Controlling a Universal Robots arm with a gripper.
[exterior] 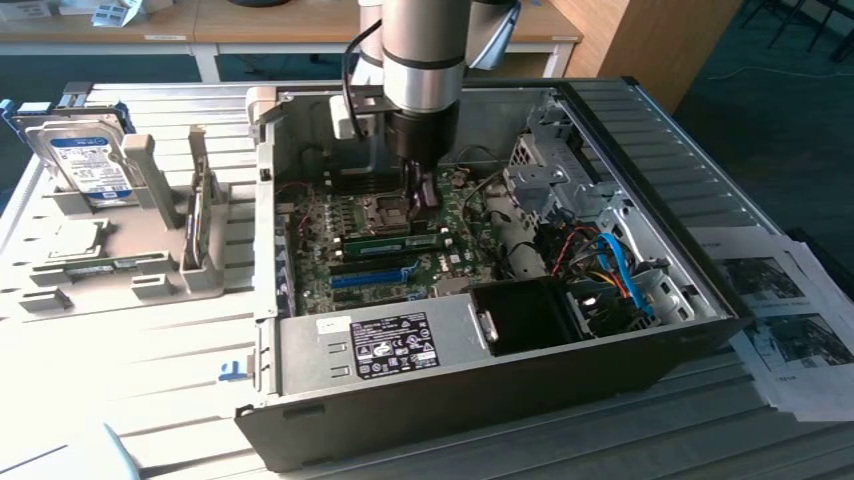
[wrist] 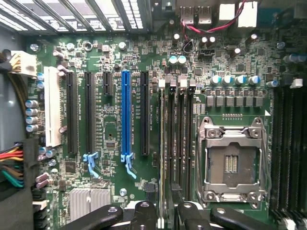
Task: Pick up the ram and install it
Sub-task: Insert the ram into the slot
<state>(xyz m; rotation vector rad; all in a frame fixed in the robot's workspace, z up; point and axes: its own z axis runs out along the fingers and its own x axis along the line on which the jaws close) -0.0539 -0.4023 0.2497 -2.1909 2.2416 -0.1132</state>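
In the exterior view, a hard drive (exterior: 83, 165) is seen on a grey tray (exterior: 134, 272) at the left. Further right, inside the open case (exterior: 534, 350), the ram (exterior: 394, 243) is seen lying along a slot, seemingly already seated, with the gripper (exterior: 427, 205) just above its right end. The gripper is partly open and holding nothing. The blue slot (wrist: 125, 115) and the bare processor socket (wrist: 232, 163) are made plain in the wrist view.

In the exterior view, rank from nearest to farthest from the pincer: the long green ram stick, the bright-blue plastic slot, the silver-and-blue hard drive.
1. long green ram stick, beside the pincer.
2. bright-blue plastic slot, past the stick.
3. silver-and-blue hard drive, outside the case, exterior view's left.
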